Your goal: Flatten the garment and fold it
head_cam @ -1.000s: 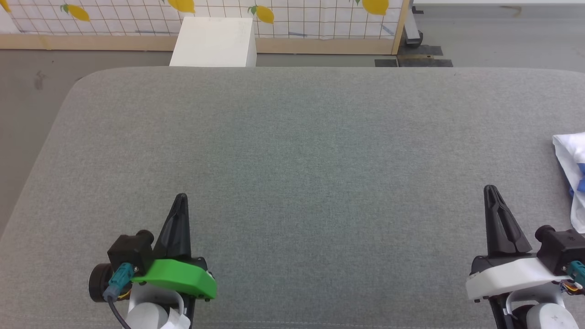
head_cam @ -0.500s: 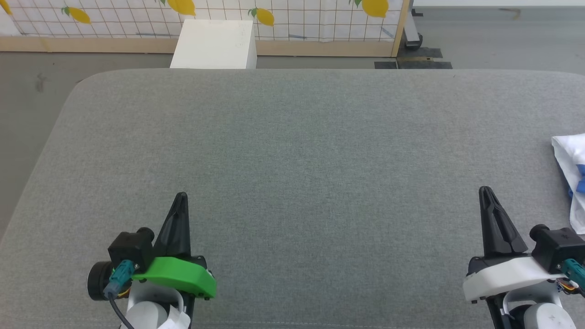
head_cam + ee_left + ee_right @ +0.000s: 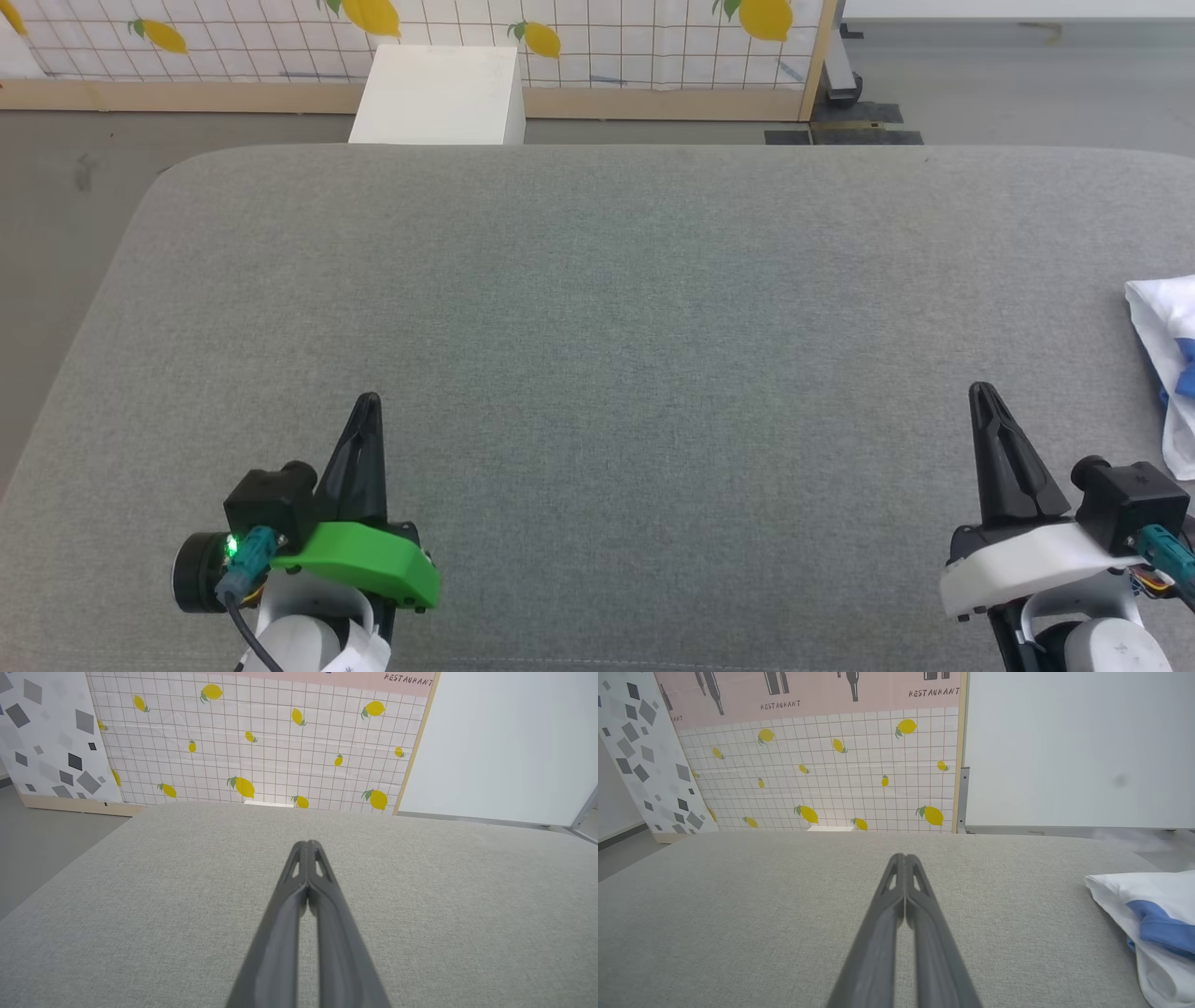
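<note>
Both claws are shut on nothing, each pair of dark fingers pressed together to a tip that points toward 12 o'clock. The left claw is held low at about 7 o'clock over the grey padded surface, and the right claw at about 5 o'clock. The shirt is bunched at the 3 o'clock edge of that surface. It is white with a blue fold showing and is partly cut off by the border of the head view. From the right claw it lies at roughly 2 o'clock, near but not touched. No flattening is begun yet, so the step in hand is judged to be the first reach for the shirt. That reach is best made by the right claw, whose fingers should be opened before they are brought down. Since much of the shirt is out of sight, the body should probably be turned toward 3 o'clock first, so that the whole heap can be read. One outer edge should be pinched, rather than the thick middle of the bunch, or several layers are likely to be lifted together. The shirt can then be drawn toward the bare centre, where a second corner can be taken by the left claw and the cloth pulled taut.
</note>
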Robot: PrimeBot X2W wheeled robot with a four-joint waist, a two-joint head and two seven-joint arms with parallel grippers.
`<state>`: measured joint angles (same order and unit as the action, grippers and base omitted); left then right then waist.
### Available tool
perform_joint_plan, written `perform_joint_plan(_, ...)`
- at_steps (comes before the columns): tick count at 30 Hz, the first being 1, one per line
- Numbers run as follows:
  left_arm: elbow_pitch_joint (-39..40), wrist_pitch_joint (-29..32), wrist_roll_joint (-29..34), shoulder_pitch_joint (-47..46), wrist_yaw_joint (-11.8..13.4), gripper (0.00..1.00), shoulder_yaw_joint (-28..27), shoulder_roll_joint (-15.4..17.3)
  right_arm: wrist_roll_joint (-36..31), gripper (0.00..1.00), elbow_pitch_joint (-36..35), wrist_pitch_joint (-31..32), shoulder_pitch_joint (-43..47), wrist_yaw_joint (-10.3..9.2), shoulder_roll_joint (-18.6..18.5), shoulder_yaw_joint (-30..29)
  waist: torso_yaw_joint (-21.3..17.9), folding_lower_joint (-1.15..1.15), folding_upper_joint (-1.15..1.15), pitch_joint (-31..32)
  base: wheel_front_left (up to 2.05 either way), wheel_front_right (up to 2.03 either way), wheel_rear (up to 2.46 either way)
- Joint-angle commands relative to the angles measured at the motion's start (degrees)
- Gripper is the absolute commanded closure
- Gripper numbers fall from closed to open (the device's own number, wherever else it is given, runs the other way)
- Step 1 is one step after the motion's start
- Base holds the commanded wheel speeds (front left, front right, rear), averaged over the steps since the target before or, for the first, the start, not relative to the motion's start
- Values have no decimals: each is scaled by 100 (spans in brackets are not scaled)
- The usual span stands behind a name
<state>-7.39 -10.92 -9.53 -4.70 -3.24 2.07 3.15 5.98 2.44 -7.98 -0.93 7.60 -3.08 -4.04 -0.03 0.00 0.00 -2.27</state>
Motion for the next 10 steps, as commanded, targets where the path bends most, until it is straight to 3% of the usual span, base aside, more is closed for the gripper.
perform_joint_plan(1, 39, 28, 64, 107, 40, 100, -26, -7, -64, 100, -45, 38, 26, -3, 6, 21, 0, 0, 0, 3, 0, 0, 0)
perform_joint_plan(10, 123, 156, 171, 151, 75, 100, -47, -10, -128, 100, -69, 129, 34, -4, 7, 67, 1, 0, 0, 30, 0, 0, 0)
